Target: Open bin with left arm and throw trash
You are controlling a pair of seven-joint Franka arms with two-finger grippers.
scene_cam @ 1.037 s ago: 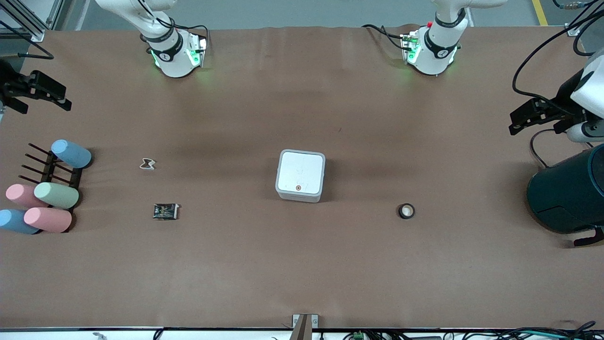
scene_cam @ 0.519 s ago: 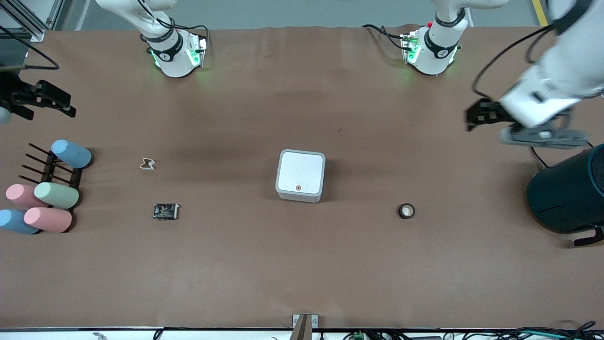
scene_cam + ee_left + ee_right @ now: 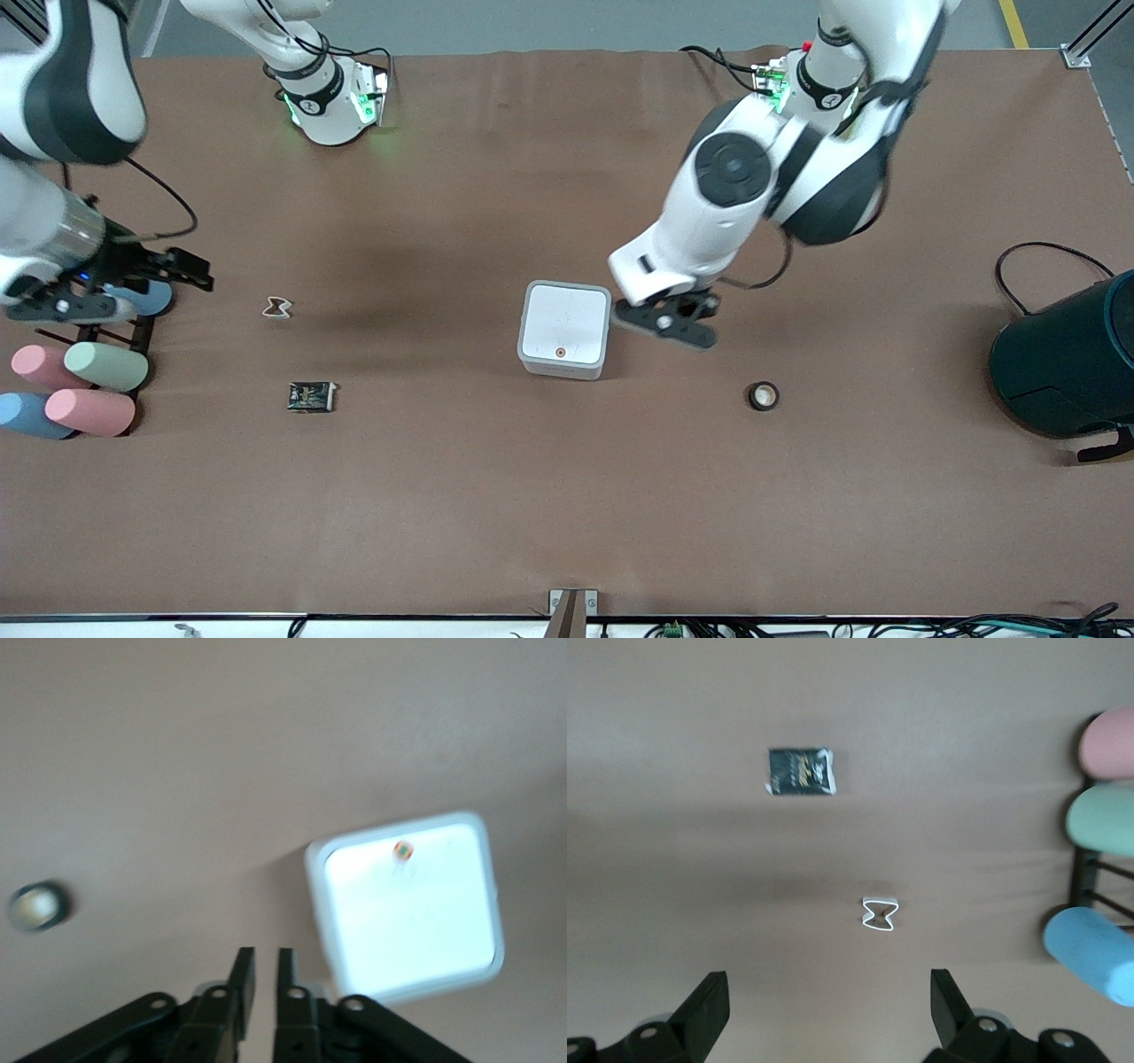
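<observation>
Small square white-grey plastic bin (image 3: 564, 330) with rounded corners: stands mid-table, flat lid up, orange-brown dot (image 3: 560, 353) on the lid edge nearer the front camera. Bare brown table (image 3: 567, 505) lies open on all its sides.

Left gripper (image 3: 666, 322): hangs over the table just beside the bin, toward the left arm's end. Its wrist view shows the fingers (image 3: 239, 970) drawn nearly together with a slim gap, nothing between them, and the bin (image 3: 407, 904) close by.

Small black-and-white round roll (image 3: 764, 396): on the table toward the left arm's end, nearer the front camera than the bin, well apart from it; blurred in the left wrist view (image 3: 37, 906).

Right gripper (image 3: 124, 288): over the pastel cylinders (image 3: 97, 390) and their dark rack (image 3: 106, 330) at the right arm's end. Jaws spread wide and empty, seen plainly only in the right wrist view (image 3: 828, 1014).

White bow-shaped loop (image 3: 277, 307) and dark square packet (image 3: 311, 396): on open table between the rack and the bin, the packet nearer the front camera. Packet print is unreadable.

Big dark teal round bin (image 3: 1067, 359): at the left arm's end, cut off by the front view's edge.
</observation>
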